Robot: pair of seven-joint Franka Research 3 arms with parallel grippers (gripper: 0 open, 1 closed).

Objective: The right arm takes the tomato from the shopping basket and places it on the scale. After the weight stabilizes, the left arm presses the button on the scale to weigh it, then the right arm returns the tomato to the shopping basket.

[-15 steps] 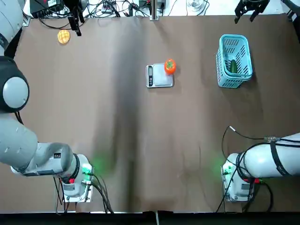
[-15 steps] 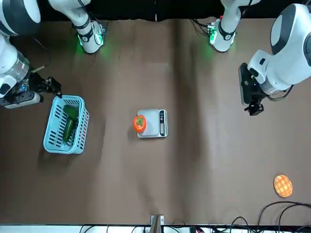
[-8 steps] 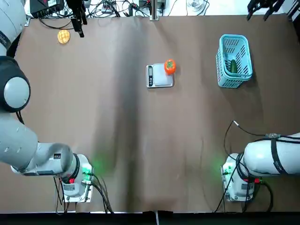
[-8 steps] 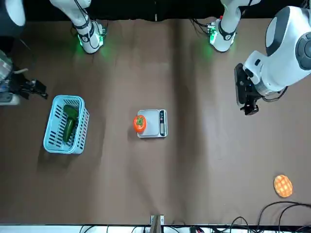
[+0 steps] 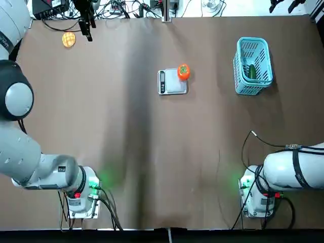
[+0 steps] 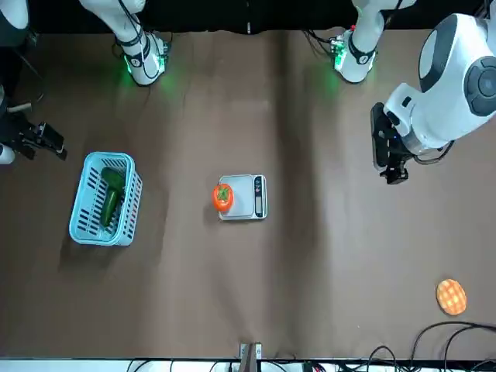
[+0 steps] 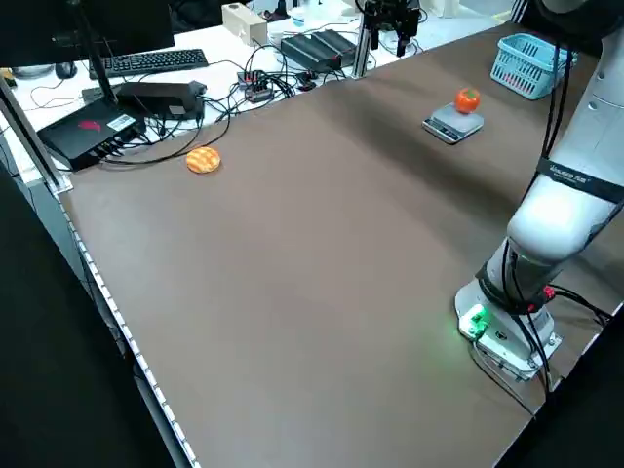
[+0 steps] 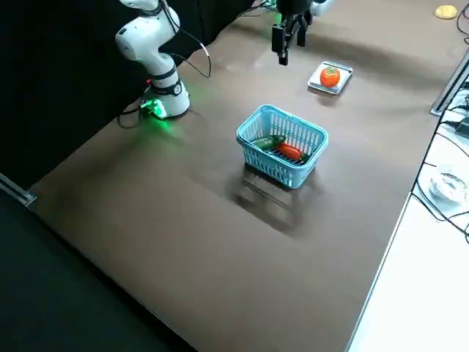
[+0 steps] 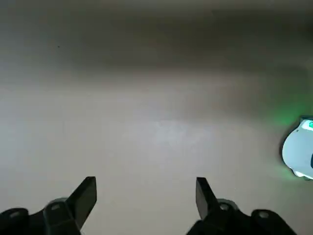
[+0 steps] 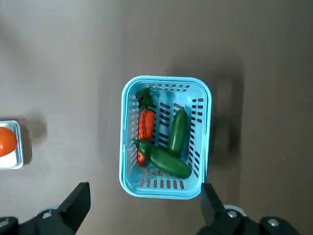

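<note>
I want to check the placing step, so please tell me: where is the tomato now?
In the top view, the tomato sits on the scale, at its right edge, left of the light-blue basket.

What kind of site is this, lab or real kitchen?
Looks like a robotics lab: two robot arms' bases bolted at one table edge, tangled cables across from them, and a keyboard beside a monitor.
</note>
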